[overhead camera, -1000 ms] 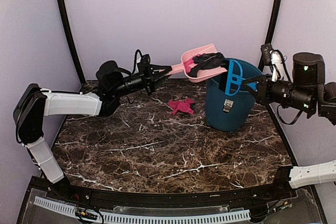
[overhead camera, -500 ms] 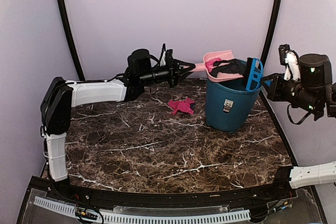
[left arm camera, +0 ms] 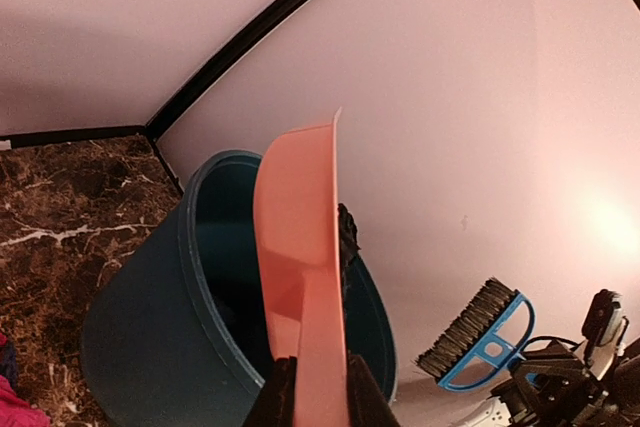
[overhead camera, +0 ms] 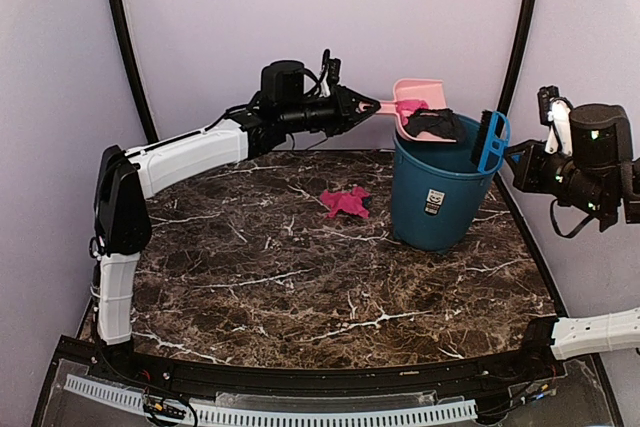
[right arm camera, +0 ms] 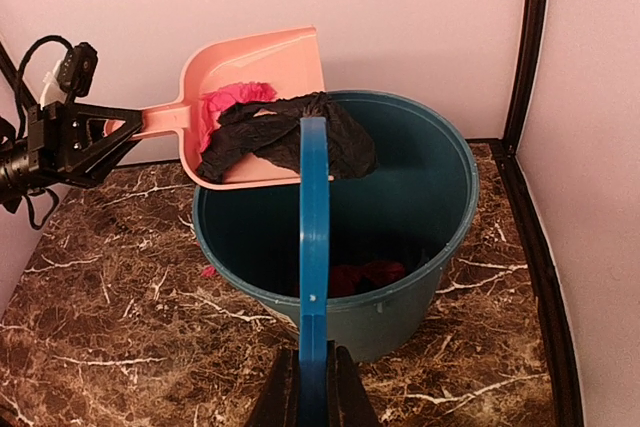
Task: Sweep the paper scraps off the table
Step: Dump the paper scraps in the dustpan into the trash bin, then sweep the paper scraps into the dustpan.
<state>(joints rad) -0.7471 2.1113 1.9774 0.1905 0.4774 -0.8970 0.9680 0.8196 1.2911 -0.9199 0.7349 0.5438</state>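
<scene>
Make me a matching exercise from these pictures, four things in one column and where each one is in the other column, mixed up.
Things
1. dustpan
2. brush
3. bin
4. pink scrap

Places
A. lying loose on the table
B. in the right gripper, beside the bin's rim
C. standing upright on the table
D. in the left gripper, tilted over the bin

Pairs: 1-D, 2-B, 3-C, 4-A

Pale lilac walls on three sides, joined by thin black corner strips. Soft, even light; one brighter patch on a wall, perhaps a lamp's reflection.
</scene>
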